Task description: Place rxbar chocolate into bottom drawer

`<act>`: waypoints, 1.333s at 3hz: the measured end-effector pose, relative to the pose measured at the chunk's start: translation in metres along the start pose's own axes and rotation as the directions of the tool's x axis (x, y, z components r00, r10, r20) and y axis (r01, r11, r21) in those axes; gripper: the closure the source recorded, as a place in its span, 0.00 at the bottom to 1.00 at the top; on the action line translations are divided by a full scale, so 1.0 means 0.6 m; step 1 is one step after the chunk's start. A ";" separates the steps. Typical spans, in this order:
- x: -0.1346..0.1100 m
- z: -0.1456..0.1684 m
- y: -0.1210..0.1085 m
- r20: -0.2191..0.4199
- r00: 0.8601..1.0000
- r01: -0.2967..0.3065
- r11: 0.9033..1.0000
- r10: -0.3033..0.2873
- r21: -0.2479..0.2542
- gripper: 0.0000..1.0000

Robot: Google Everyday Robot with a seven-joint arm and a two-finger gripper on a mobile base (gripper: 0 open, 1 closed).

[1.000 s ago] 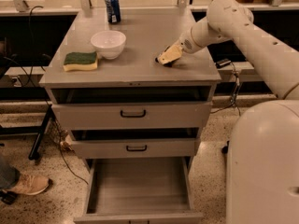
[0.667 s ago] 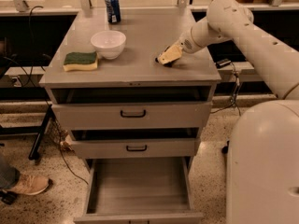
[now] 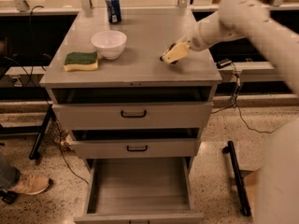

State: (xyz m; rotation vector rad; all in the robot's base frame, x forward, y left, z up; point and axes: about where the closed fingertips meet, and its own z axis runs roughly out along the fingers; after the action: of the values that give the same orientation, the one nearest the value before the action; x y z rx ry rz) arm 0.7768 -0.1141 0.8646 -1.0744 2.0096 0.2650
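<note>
Eyes on the cabinet now. My end effector [image 3: 174, 53] is low over the right side of the tabletop [image 3: 140, 36], its pale tip angled toward the front left and raised just above the surface. The white arm [image 3: 224, 24] reaches in from the upper right.

Whether the end effector is clenched or released, I can't tell from this angle. Right at its lower edge there's a dark sliver just off the tabletop, and that's all I can make out of the rxbar chocolate [image 3: 169, 61]. So it is over the right half of the tabletop, just under the end effector, but I can't say whether it is being grasped.

Over on the left there's a white bowl [image 3: 109, 43], with a green-and-yellow sponge [image 3: 81, 60] just beside it toward the front left corner. A blue can [image 3: 112, 7] stands upright at the back edge, behind the bowl.

Below are two shallower drawers with black handles, the top drawer [image 3: 133, 115] and the middle drawer [image 3: 135, 148]. The bottom drawer [image 3: 140, 183] is pulled well out toward me, its flat grey floor in full view. A tan shoe [image 3: 29, 185] rests on the speckled floor at lower left.
</note>
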 end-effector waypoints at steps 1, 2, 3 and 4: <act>-0.048 -0.172 0.069 0.118 0.984 0.131 0.991 -0.131 0.012 1.00; -0.080 -0.306 0.103 0.200 0.953 0.221 0.974 -0.227 0.050 1.00; -0.080 -0.306 0.103 0.200 0.953 0.221 0.974 -0.227 0.050 1.00; -0.049 -0.293 0.116 0.173 0.963 0.205 0.979 -0.205 0.013 1.00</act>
State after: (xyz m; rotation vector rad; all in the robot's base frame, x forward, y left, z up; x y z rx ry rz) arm 0.6324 -0.1453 0.9864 -1.2100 1.7296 0.2454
